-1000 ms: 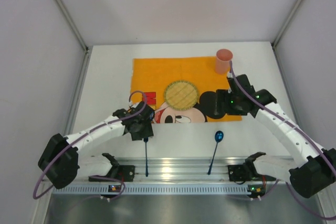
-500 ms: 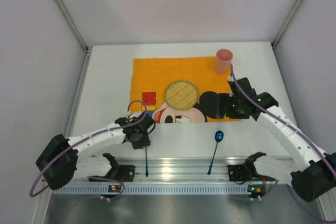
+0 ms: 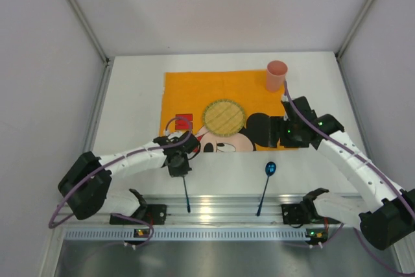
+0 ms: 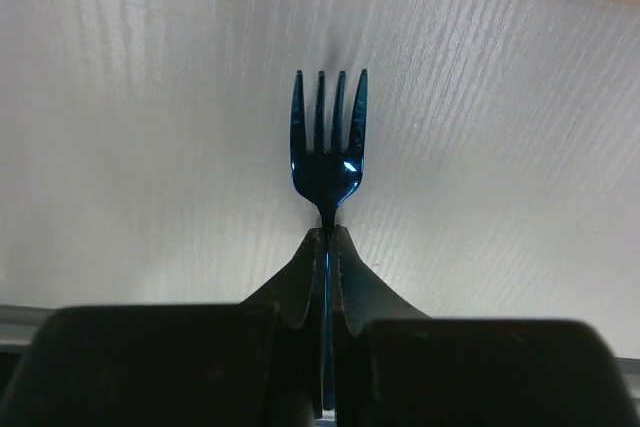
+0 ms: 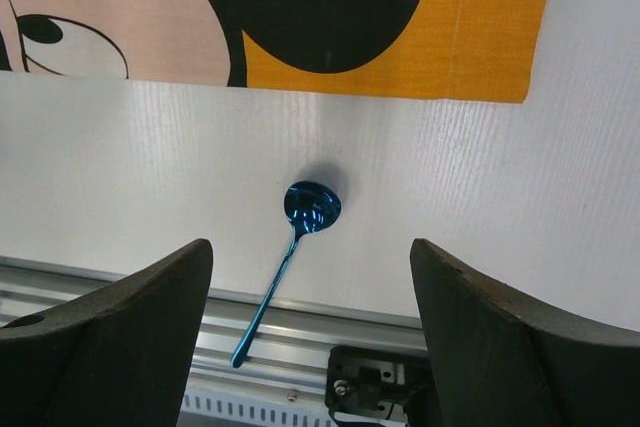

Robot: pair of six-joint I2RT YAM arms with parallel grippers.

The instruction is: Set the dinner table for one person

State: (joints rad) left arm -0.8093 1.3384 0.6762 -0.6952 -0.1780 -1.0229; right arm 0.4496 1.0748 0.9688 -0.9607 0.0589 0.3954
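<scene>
Left gripper (image 4: 327, 237) clamped tight on blue fork (image 4: 328, 162) neck, tines over white dinner table (image 3: 130, 95) near orange placemat (image 3: 194, 89). We see right gripper (image 5: 310, 252) wide, empty, above blue spoon (image 5: 312, 205).

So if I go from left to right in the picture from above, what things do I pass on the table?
blue fork → round woven yellow plate → blue spoon. The pink cup sits straight behind the spoon, so it has no clear turn.
</scene>
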